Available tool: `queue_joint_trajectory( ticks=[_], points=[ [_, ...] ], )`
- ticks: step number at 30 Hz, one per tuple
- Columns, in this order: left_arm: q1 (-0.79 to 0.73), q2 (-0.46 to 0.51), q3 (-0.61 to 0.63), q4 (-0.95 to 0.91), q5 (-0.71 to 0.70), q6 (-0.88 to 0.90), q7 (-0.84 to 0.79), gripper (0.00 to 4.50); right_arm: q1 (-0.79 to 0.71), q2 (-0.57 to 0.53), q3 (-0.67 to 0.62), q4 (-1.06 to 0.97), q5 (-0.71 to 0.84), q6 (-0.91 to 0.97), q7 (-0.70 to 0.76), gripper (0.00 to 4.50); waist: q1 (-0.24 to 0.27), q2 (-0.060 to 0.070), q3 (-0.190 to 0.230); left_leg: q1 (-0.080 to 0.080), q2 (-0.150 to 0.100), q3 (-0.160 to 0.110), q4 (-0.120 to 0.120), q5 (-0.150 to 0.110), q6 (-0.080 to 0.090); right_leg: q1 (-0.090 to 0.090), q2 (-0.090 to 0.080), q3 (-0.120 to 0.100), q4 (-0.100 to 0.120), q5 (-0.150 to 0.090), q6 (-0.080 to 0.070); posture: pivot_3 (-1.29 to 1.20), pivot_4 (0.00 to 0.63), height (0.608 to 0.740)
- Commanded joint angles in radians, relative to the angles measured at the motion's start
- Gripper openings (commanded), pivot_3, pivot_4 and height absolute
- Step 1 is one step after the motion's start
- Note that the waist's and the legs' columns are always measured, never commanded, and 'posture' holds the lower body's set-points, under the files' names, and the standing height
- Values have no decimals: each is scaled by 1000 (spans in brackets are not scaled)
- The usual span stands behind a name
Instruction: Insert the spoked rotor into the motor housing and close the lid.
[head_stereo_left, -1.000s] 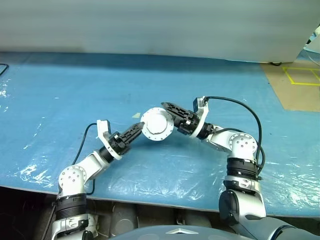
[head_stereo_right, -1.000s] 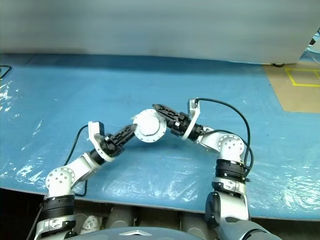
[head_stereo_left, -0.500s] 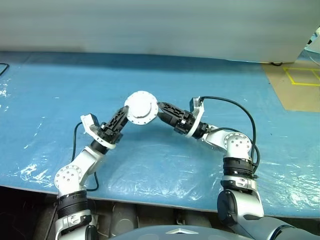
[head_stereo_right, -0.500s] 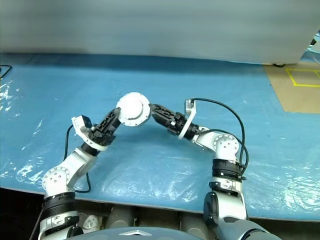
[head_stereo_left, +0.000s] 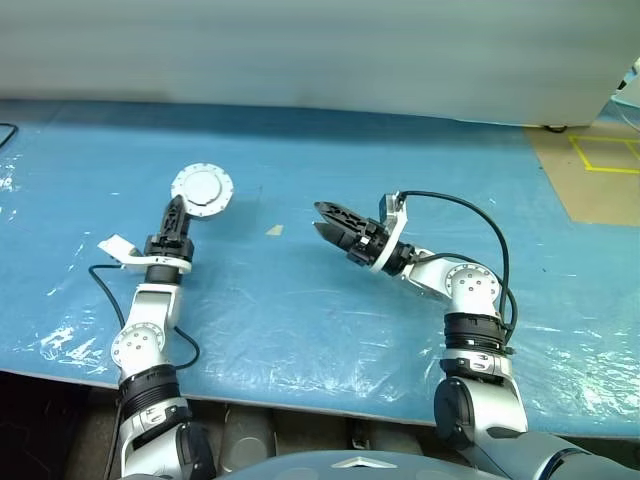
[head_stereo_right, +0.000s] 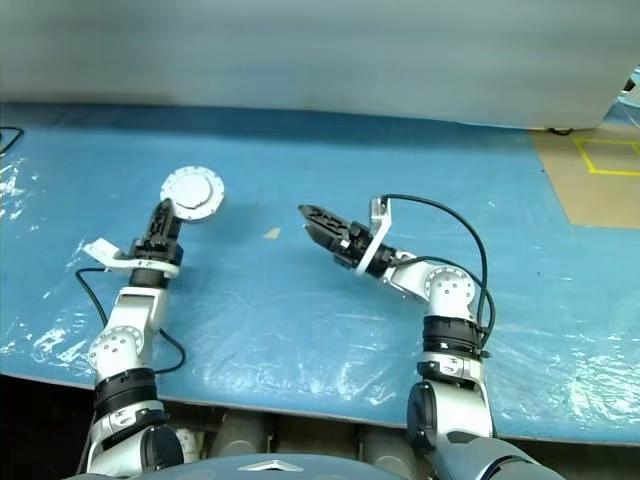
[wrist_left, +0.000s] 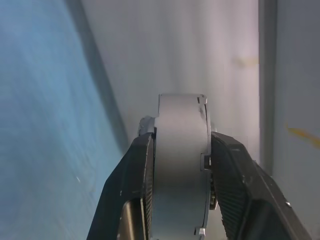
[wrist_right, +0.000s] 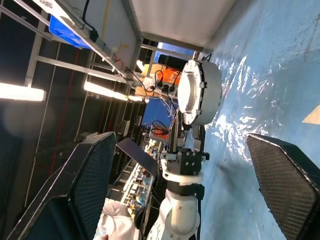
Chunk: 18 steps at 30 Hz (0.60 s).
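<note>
While your left tool pinches the motor housing above the blue plastic-covered table, your right tool stands spread.

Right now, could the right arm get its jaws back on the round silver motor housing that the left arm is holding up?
Probably yes: the right gripper is open, and only bare blue table separates it from the housing in the left gripper.

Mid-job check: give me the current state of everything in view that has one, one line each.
motor housing: lid on, plain silver face showing, held up off the table.
left gripper: shut on the motor housing, fingers on its flat faces.
right gripper: open, empty.
</note>
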Motion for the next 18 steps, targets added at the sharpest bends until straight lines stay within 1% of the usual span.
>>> queue_joint_trajectory(
  ticks=[1, 6, 18],
  points=[
    [-40, 18, 33, 28, 86, -138, 22, 1334, -18, -5, 3, -7, 12, -9, 12, 4368, 0, 0, 0, 0, 0, 0, 0, 0, 0, 0, 0, 0, 0, 0, 0, 0, 150, 740],
    [-57, 25, 49, 111, 175, -237, 65, 1334, -15, -8, 8, -11, 11, -8, 14, 4368, 0, -2, 0, 0, 0, 0, 0, 0, 0, 0, 0, 0, 0, 0, 1, 0, 150, 740],
    [-55, 26, 52, 174, 238, -270, 98, 1334, -8, -18, 28, -16, 5, -9, 22, 4368, 0, -2, 0, 3, 0, -1, 4, 0, 0, 3, 0, 1, 3, 1, 1, 0, 150, 740]
  ],
)
